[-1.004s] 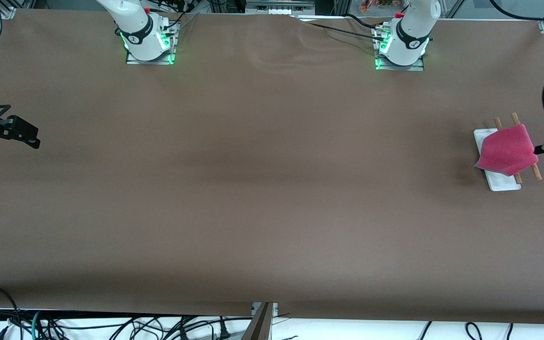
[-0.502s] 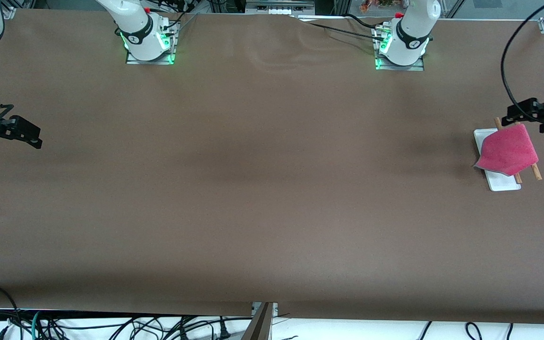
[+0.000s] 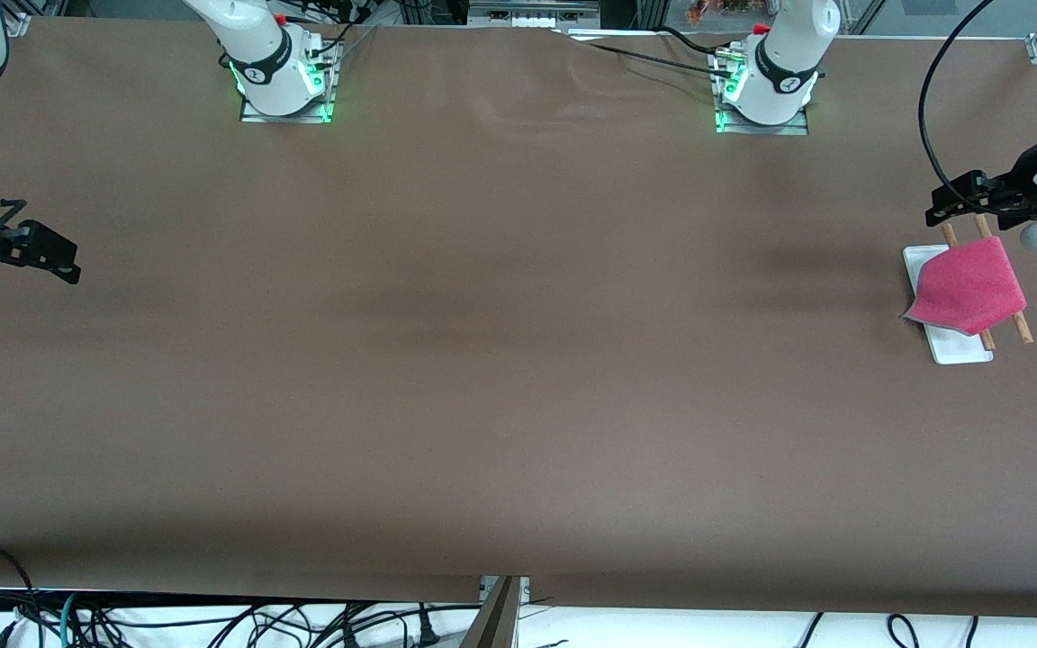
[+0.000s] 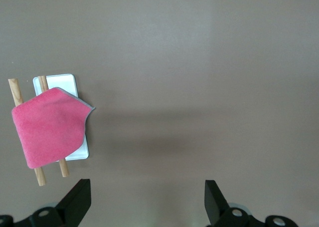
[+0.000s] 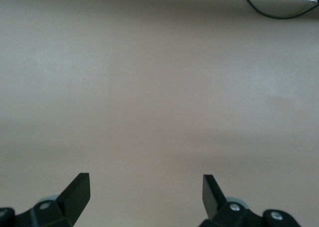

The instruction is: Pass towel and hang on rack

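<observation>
The pink-red towel (image 3: 969, 288) is draped over the two wooden rods of the rack (image 3: 958, 346) near the left arm's end of the table. It also shows in the left wrist view (image 4: 47, 127), on the rack's rods above the white base (image 4: 59, 83). My left gripper (image 3: 949, 205) is open and empty, up in the air over the table just past the rods' ends that point toward the robots' bases; its fingers (image 4: 79, 197) stand wide apart. My right gripper (image 3: 55, 261) is open and empty at the right arm's end of the table; its fingers (image 5: 79, 187) stand wide apart over bare table.
The brown table cover (image 3: 500, 360) stretches between the two arms. A black cable (image 3: 933, 108) hangs above the left gripper. Cables (image 5: 279, 2) lie past the table edge in the right wrist view.
My left gripper has moved from beside the towel, toward the robots' bases and inward, rising away from the rack. The towel stays hung. The right arm has not moved.
</observation>
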Controlling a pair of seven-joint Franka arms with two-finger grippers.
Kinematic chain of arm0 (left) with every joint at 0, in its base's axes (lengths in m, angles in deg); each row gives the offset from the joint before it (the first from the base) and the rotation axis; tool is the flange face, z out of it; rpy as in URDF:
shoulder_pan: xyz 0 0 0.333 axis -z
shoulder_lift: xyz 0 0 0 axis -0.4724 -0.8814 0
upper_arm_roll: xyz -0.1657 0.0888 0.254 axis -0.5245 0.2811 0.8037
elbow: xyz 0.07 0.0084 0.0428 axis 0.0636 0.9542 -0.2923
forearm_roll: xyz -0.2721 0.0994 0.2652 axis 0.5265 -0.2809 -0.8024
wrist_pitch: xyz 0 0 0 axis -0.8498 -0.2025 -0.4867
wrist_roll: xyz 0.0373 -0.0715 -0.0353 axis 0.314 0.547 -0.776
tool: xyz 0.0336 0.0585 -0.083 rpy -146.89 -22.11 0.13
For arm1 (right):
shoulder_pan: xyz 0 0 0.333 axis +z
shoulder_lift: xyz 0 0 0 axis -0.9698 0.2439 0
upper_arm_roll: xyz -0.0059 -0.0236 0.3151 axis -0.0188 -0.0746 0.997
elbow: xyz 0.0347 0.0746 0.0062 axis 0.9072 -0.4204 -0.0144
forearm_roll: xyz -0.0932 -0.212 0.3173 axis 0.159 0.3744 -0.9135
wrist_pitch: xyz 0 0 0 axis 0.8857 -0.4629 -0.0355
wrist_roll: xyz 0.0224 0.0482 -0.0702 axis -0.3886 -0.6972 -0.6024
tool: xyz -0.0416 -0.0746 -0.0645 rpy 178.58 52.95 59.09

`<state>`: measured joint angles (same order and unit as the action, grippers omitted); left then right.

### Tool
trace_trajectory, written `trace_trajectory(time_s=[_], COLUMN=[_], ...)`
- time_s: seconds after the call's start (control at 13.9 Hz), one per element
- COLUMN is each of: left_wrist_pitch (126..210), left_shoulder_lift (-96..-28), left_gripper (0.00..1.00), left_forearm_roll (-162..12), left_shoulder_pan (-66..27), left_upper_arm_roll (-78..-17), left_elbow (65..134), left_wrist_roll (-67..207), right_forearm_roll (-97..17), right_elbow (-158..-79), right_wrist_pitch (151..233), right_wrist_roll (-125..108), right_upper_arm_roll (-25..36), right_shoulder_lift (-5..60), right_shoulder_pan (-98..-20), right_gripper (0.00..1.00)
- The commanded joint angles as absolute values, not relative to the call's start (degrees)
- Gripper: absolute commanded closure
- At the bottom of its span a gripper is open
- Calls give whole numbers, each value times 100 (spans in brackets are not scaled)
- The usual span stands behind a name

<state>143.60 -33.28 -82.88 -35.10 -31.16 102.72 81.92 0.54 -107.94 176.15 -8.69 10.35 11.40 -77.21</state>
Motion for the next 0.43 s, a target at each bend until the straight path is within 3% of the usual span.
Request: trace_trajectory(time_s=[0.0, 0.36], left_wrist_pitch=[14441, 14063], left_shoulder_lift=[-3335, -3555], left_gripper=[0, 0], left_forearm_roll=[-8441, -8362], left_shoulder_pan=[-3496, -3557], left_upper_arm_roll=[-3144, -3117], left_elbow=[10262, 9858], left_wrist_roll=[8115, 8081], right_forearm_roll=[106, 106], right_elbow=[-10711, -10711], right_wrist_pitch=[17608, 17599], right_wrist_roll=[-890, -899], right_upper_arm_roll=[1034, 1034], right_shoulder_lift=[1179, 1179], right_shoulder_pan=[-7729, -7729], right_gripper=[0, 0])
